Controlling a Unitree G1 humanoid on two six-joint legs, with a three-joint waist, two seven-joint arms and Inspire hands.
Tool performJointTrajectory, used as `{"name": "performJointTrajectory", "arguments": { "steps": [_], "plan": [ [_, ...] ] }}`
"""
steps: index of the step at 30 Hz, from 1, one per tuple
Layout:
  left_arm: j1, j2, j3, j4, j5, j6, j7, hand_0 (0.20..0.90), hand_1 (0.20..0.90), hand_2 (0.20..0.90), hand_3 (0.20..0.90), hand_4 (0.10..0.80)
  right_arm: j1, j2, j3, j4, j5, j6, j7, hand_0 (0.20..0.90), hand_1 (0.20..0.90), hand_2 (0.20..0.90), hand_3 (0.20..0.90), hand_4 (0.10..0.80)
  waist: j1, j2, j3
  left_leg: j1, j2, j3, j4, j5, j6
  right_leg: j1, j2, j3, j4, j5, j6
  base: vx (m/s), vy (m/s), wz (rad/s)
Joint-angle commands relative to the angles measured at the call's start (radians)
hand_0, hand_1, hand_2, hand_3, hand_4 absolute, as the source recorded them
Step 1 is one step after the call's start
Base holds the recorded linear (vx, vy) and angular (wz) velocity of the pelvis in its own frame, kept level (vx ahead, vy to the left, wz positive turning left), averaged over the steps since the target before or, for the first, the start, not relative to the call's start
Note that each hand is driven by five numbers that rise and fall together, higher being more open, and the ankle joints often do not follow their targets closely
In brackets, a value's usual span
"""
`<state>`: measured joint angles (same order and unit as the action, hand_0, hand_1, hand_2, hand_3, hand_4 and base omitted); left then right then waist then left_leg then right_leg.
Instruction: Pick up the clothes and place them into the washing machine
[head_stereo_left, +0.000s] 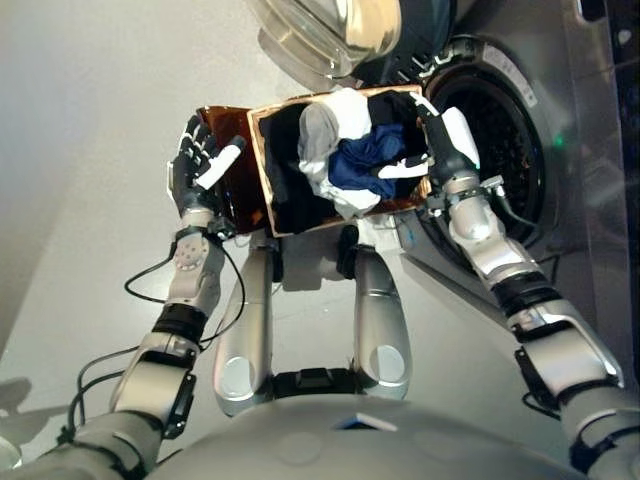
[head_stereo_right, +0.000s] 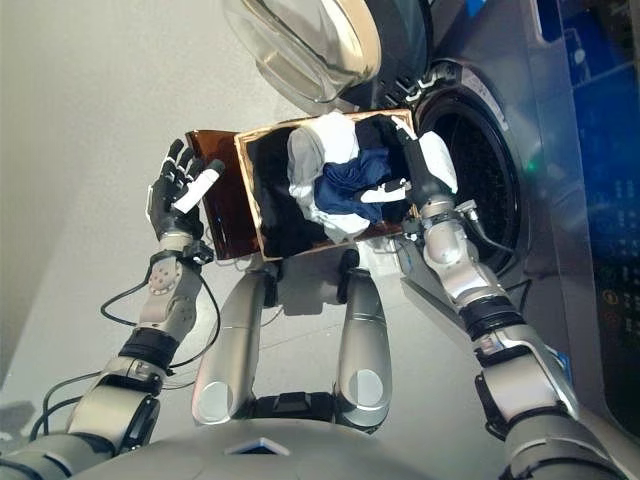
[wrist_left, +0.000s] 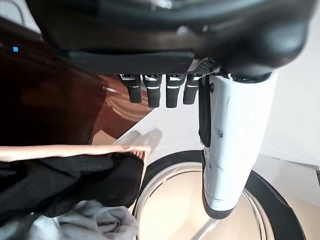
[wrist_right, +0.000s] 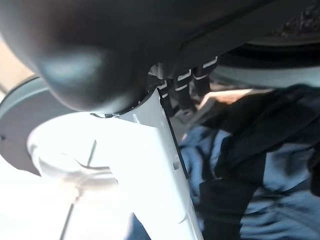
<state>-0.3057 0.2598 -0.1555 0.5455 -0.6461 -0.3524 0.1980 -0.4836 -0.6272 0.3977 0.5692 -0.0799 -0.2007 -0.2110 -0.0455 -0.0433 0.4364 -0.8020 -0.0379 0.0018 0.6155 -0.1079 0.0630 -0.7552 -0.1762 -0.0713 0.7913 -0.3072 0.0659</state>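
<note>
The box (head_stereo_left: 262, 160) sits on a brown table right in front of the washer (head_stereo_left: 490, 140), its right edge next to the drum mouth, so the clothes have only a short way to travel. The door (head_stereo_left: 330, 35) is swung wide open above the box's far edge, out of the way. The right hand (head_stereo_left: 440, 150) is down in the box at its right edge, thumb lying across the blue garment (head_stereo_left: 365, 160); its fingers have not closed on any cloth. The left hand (head_stereo_left: 200, 165) hovers off the left edge beside the brown tabletop (head_stereo_left: 228, 185), fingers straight and loose, holding nothing.

All the clothes are in the box: grey (head_stereo_left: 318, 135) and white (head_stereo_left: 350, 108) pieces on top, blue over the white, black (head_stereo_left: 290, 190) along the left side. I see no clothes in the drum.
</note>
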Motion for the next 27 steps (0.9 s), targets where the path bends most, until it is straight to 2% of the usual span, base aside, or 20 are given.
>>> {"name": "performJointTrajectory", "arguments": {
  "steps": [1, 2, 6, 14, 18, 24, 25, 26, 27],
  "plan": [
    [0.018, 0.034, -0.004, -0.07, -0.012, -0.058, -0.022, 0.9, 0.9, 0.9, 0.9, 0.8, -0.019, -0.026, 0.047, -0.014, 0.062, -0.077, 0.042, 0.9, 0.9, 0.9, 0.9, 0.8, 0.004, 0.003, -0.102, -0.001, 0.054, -0.006, 0.188, -0.186, -0.081, 0.015, -0.006, 0.038, -0.065, 0.112, 0.01, 0.0, 0.0, 0.0],
    [0.014, 0.034, -0.021, -0.069, -0.015, -0.055, -0.031, 0.9, 0.9, 0.9, 0.9, 0.8, -0.044, -0.019, 0.096, 0.016, 0.085, -0.076, 0.084, 0.9, 0.9, 0.9, 0.9, 0.8, 0.009, 0.007, -0.1, -0.01, 0.053, -0.008, 0.206, -0.196, -0.078, 0.005, -0.008, 0.039, -0.048, 0.101, 0.005, 0.0, 0.0, 0.0],
    [0.004, 0.028, -0.045, -0.056, -0.026, -0.052, -0.044, 0.9, 0.9, 0.9, 0.9, 0.8, -0.099, 0.023, 0.152, 0.092, 0.11, -0.072, 0.108, 0.9, 0.9, 0.9, 0.9, 0.8, 0.015, 0.017, -0.095, -0.024, 0.047, -0.005, 0.226, -0.203, -0.072, -0.004, -0.013, 0.037, -0.033, 0.094, 0.003, 0.0, 0.0, 0.0],
    [-0.031, 0.02, -0.072, -0.044, -0.04, -0.061, -0.047, 0.9, 0.9, 0.9, 0.9, 0.8, -0.207, 0.124, 0.205, 0.228, 0.107, -0.06, 0.101, 0.9, 0.9, 0.9, 0.9, 0.8, 0.037, 0.044, -0.098, -0.049, 0.029, 0.003, 0.231, -0.207, -0.058, -0.022, -0.02, 0.033, -0.024, 0.088, 0.002, 0.0, 0.0, 0.0],
    [-0.048, 0.019, -0.093, -0.046, -0.051, -0.063, -0.047, 0.9, 0.9, 0.9, 0.9, 0.8, -0.273, 0.16, 0.213, 0.432, 0.018, -0.024, 0.033, 0.9, 0.9, 0.9, 0.9, 0.8, 0.057, 0.063, -0.093, -0.096, 0.011, 0.002, 0.304, -0.237, -0.047, -0.063, -0.032, 0.038, 0.05, 0.058, -0.005, -0.001, 0.007, 0.03],
    [-0.058, 0.012, -0.125, -0.041, -0.038, -0.057, -0.06, 0.9, 0.9, 0.9, 0.9, 0.8, -0.318, 0.169, 0.231, 0.596, -0.073, 0.015, 0.052, 0.9, 0.9, 0.9, 0.9, 0.8, 0.072, 0.075, -0.089, -0.129, -0.002, 0.01, 0.37, -0.268, -0.038, -0.091, -0.043, 0.036, 0.111, 0.026, -0.011, 0.002, 0.011, 0.14],
    [-0.06, 0.011, -0.129, -0.037, -0.038, -0.054, -0.065, 0.9, 0.9, 0.9, 0.9, 0.8, -0.32, 0.171, 0.24, 0.615, -0.096, 0.023, 0.052, 0.851, 0.851, 0.851, 0.851, 0.765, 0.074, 0.076, -0.088, -0.127, -0.002, 0.011, 0.374, -0.271, -0.037, -0.088, -0.045, 0.034, 0.112, 0.024, -0.011, 0.0, 0.0, 0.0],
    [-0.06, 0.011, -0.129, -0.037, -0.038, -0.054, -0.065, 0.9, 0.9, 0.9, 0.9, 0.8, -0.32, 0.171, 0.24, 0.615, -0.096, 0.023, 0.052, 0.744, 0.744, 0.744, 0.744, 0.688, 0.074, 0.076, -0.088, -0.127, -0.002, 0.011, 0.374, -0.271, -0.037, -0.088, -0.045, 0.034, 0.112, 0.024, -0.011, 0.031, 0.014, 0.02],
    [-0.067, 0.01, -0.138, -0.029, -0.035, -0.052, -0.071, 0.9, 0.9, 0.9, 0.9, 0.8, -0.328, 0.174, 0.252, 0.647, -0.137, 0.037, 0.046, 0.365, 0.365, 0.365, 0.365, 0.418, 0.079, 0.076, -0.088, -0.122, -0.003, 0.012, 0.377, -0.276, -0.033, -0.081, -0.049, 0.03, 0.111, 0.021, -0.012, 0.039, 0.017, 0.03]
  ]
}}
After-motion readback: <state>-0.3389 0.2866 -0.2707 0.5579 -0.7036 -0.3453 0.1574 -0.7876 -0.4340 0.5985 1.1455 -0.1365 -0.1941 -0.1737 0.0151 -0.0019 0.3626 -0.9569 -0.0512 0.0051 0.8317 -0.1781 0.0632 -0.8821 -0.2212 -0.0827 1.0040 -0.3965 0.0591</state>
